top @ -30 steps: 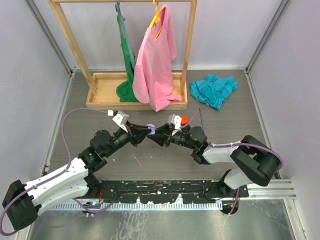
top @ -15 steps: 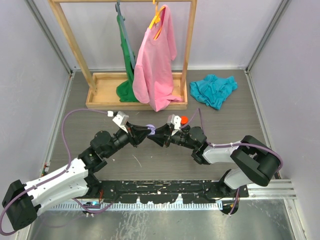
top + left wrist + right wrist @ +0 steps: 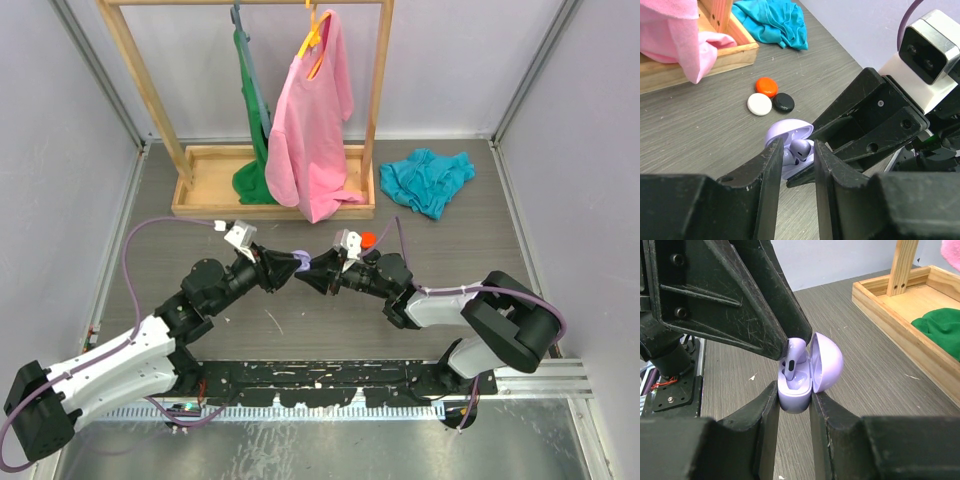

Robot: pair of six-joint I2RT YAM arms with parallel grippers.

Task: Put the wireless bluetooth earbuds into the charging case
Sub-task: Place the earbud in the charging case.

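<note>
Just in front of the wooden rack (image 3: 205, 210), about level with its middle, the two grippers meet tip to tip. The right gripper (image 3: 793, 391) is clamped on the lilac charging case (image 3: 827, 362), one finger pressing each side of the lower half. The case is lifted and stands upright, its domed lid swung open on the side facing the rack.

The left gripper (image 3: 799, 150) reaches in from the side away from the rack. Its fingers (image 3: 771, 165) stand only a narrow slot apart, with the tips at the mouth of the case. One lilac earbud (image 3: 794, 357) lies in that slot. Whether the fingers pinch it or merely flank it cannot be told, as only slivers of gap show beside it.

The earbud is glossy and the same lilac as the case. Its stem is down in a well of the lower half and its rounded head stands above the rim, close against the inside of the lid. A dark mark runs along the stem.

On the table nearer the rack's right end lie three small round pieces close together: an orange one (image 3: 766, 86), a white one (image 3: 759, 104) and a black one (image 3: 784, 102). The white and black ones are almost touching.
</note>
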